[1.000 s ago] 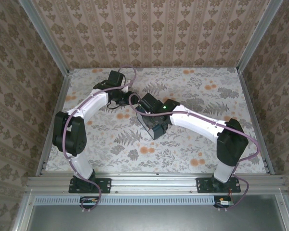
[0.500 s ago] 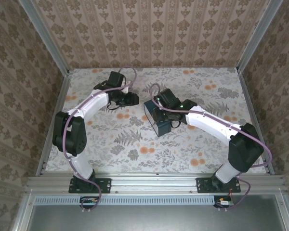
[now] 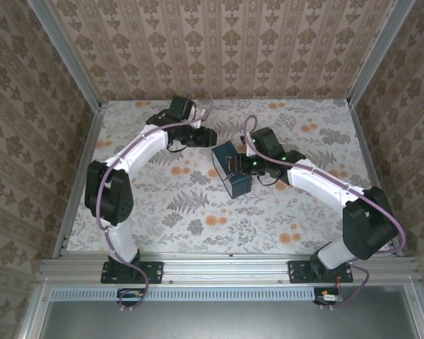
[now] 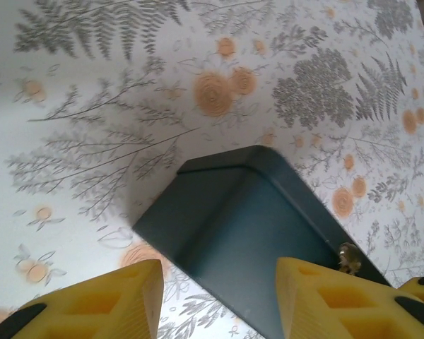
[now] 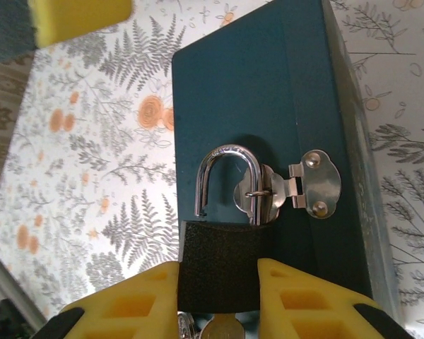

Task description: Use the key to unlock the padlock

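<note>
Left gripper (image 4: pixel 219 289) now nearer blue box (image 5: pixel 247 92), fingers apart; right gripper (image 5: pixel 219 282) clamps one padlock (image 5: pixel 215 247) at box hasp (image 5: pixel 307 185); one key (image 5: pixel 222 329).

This looks like a robot test cell in a lab or workshop, not a lived-in room. An aluminium frame (image 3: pixel 68 56) boxes in a table (image 3: pixel 169 205) covered in floral print. Wallpaper panels (image 3: pixel 226 49) serve as walls. The left arm (image 3: pixel 138 150) and right arm (image 3: pixel 321 182) are bolted to a metal rail (image 3: pixel 226 267) at the near edge.
</note>
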